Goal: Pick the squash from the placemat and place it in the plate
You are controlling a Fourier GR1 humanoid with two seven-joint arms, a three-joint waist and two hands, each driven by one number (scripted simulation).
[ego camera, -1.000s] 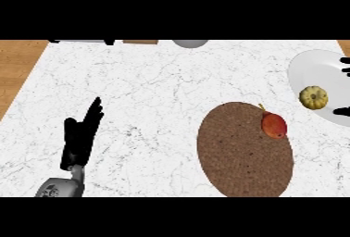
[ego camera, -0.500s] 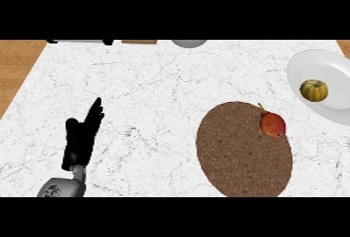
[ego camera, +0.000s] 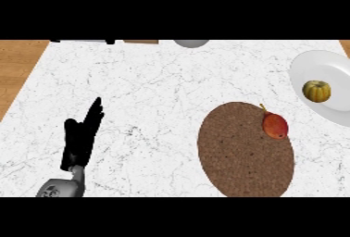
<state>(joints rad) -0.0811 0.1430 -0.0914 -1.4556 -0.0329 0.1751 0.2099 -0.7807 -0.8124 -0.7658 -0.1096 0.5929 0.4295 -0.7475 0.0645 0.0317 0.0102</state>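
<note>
White marble counter (ego camera: 171, 83) seen steeply from above, with wooden floor along its left side. A brown oval placemat (ego camera: 239, 152) lies right of centre and a white plate (ego camera: 321, 62) sits at the right edge, partly cut off by the view.

The squash (ego camera: 316, 91), yellow-green and ribbed, is inside the plate, on its near half and well apart from the placemat. A red pear-shaped fruit (ego camera: 275, 125) with a thin stem lies on the placemat's far right part.

My left hand (ego camera: 80, 139) rests at lower left, fingers straight and spread slightly, holding nothing. My right hand does not show.

I judge the placing done. What is left is housekeeping:
- I keep the right arm out of the plate's way.
- I bring no hand back over the rim, where a brush could roll the squash.
- I leave the red fruit alone, as it is no part of the task.

The squash is nearly round, only a little longer from far to near. Its ribs run along that line, so I take that as its long axis. I cannot tell which end carries the stem.
</note>
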